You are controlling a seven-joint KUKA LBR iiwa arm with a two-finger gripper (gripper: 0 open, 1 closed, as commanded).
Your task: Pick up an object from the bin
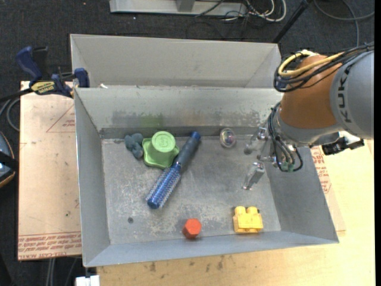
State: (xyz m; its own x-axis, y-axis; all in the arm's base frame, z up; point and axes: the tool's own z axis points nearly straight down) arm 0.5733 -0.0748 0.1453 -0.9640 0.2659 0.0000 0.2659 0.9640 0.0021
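1. One camera looks down on the bin [89, 177] from above, leaning in from the near side, so the far wall faces it.
2. It sits back enough to take in the whole bin.
3. The arm [315, 100] enters from the right.

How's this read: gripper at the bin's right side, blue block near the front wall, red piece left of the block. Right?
One error: the block near the front wall is yellow, not blue, as the camera view shows. The gripper is at the bin's right side and the red piece lies left of the block.
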